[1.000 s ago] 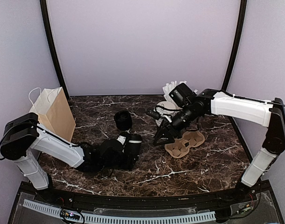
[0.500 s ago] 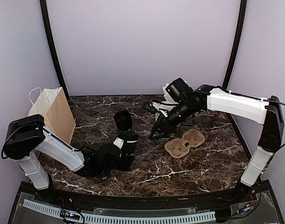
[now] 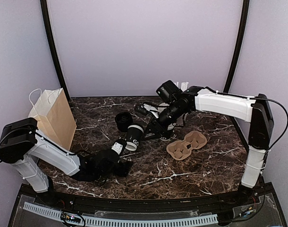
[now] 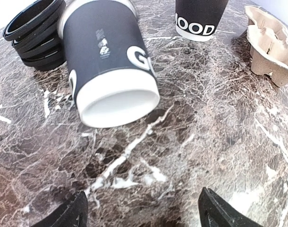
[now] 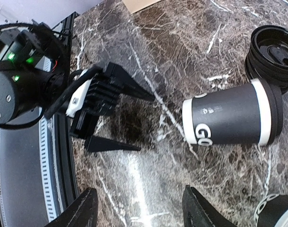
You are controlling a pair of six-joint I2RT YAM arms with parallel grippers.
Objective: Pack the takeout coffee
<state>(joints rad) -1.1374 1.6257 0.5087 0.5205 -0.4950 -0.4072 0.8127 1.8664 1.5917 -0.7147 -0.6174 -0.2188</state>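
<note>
The takeout coffee [image 3: 133, 135], a black paper cup with white lettering and a black lid, lies on its side on the marble table. In the left wrist view its white bottom faces me [image 4: 106, 52]. In the right wrist view [image 5: 229, 116] its lid points right. My left gripper [image 3: 125, 157] is open and empty, a little short of the cup's bottom [image 4: 146, 218]; it also shows in the right wrist view [image 5: 146, 124]. My right gripper [image 3: 153, 134] is open and empty, hovering just right of the cup [image 5: 144, 213].
A stack of black lids [image 3: 123, 120] sits just behind the cup [image 4: 35, 28]. A cardboard cup carrier [image 3: 186, 144] lies to the right. A brown paper bag [image 3: 56, 116] stands at the far left. Another black cup [image 4: 200, 19] stands upright under the right arm.
The left gripper has let go of the cup and drawn back. The cup has gone from upright to lying on its side. The right arm has swung left, over to the cup.
</note>
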